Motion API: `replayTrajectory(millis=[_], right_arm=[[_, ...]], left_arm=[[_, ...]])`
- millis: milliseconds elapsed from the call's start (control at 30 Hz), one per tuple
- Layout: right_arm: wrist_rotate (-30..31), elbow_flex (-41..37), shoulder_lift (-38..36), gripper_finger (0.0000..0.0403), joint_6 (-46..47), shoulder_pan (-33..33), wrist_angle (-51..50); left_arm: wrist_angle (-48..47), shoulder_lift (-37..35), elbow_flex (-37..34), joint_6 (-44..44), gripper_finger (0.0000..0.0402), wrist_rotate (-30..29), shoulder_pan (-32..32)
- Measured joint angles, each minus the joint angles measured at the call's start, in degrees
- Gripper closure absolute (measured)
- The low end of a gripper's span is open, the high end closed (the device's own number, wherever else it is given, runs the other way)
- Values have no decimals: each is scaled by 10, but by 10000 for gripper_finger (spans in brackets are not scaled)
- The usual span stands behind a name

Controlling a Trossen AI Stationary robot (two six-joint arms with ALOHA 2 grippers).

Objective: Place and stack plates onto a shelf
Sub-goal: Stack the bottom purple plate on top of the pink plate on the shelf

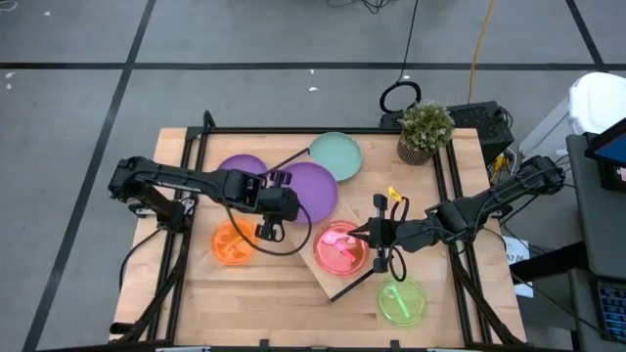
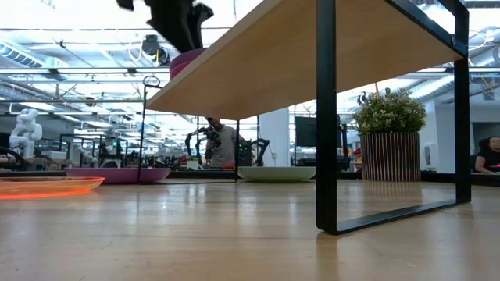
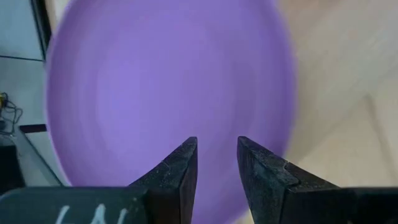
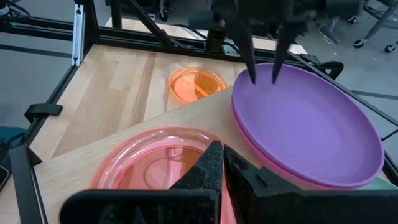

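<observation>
- The shelf (image 1: pixel 337 256) is mostly taken: a red plate (image 1: pixel 341 246) on its near part, a purple plate (image 1: pixel 311 188) stacked on a magenta one at its far end.
- The left gripper (image 4: pixel 264 59), fingers apart, hangs just above the purple plate's left rim.
- The right gripper (image 1: pixel 375 235) blocks the shelf's right edge.
- Bare tabletop (image 1: pixel 264 298) lies open at near left.
- An orange plate (image 1: pixel 233 242) sits left of the shelf, a green plate (image 1: pixel 402 300) near right.

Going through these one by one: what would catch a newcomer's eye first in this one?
Probably the big purple plate, stacked on a magenta plate on the shelf, with the left pincer poised open just above its rim. Beside it on the shelf sits a translucent red plate, where the right pincer is shut. A green plate and an orange plate wait on the table.
</observation>
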Motion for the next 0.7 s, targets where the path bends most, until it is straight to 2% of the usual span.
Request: replayTrajectory(millis=[133, 233, 533, 700], right_arm=[[-1, -1, 0, 403, 0, 0, 1], [-1, -16, 0, 403, 0, 0, 15], [-1, -34, 1, 403, 0, 0, 21], [-1, -34, 0, 403, 0, 0, 27]], left_arm=[[23, 0, -22, 13, 282, 4, 28], [25, 0, -33, 11, 282, 29, 39], [14, -4, -36, -1, 282, 49, 27], [14, -11, -37, -1, 282, 31, 17]])
